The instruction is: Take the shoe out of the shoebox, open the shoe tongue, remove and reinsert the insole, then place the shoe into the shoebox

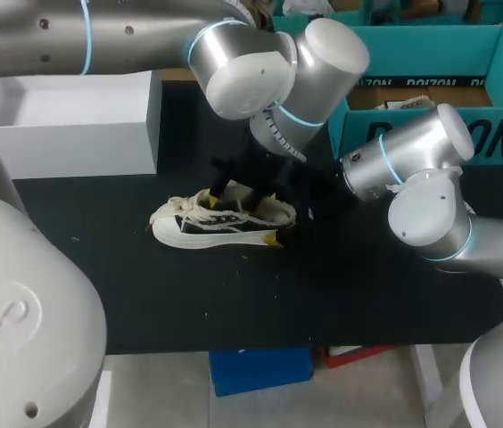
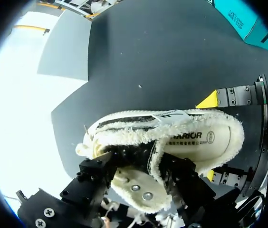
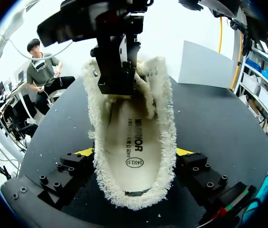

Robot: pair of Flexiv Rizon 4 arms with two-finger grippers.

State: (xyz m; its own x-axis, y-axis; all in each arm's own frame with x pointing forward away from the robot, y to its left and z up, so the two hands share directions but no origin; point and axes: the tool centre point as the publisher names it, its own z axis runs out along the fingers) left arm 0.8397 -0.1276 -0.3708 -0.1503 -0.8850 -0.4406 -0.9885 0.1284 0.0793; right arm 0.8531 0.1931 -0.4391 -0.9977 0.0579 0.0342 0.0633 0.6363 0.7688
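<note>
Shoe: a cream low-top shoe (image 1: 220, 227) with a frayed rim and a dark side panel stands on its sole near the middle of the counter (image 1: 189, 294). Its toe points to the counter's left edge and its heel to the right edge. It is outside the shoebox.
Insole: the pale insole (image 3: 131, 142) lies flat inside the shoe, with its printed face showing through the wide opening.
Left fingers: the left gripper (image 2: 138, 162) comes down from above onto the laced front of the shoe. Its black fingers are clenched on the upper there from two sides, by a flap with metal eyelets. Whether the tongue itself is in the grasp I cannot tell.
Right fingers: the right gripper (image 3: 134, 153) reaches in from the right edge, low over the counter. Its yellow tips press the heel end of the shoe from both sides, grasping it.
Shoebox: the teal shoebox (image 1: 412, 49) stands open at the far right corner, apart from the shoe.
White box: a white box (image 1: 64, 125) sits at the far left corner.
</note>
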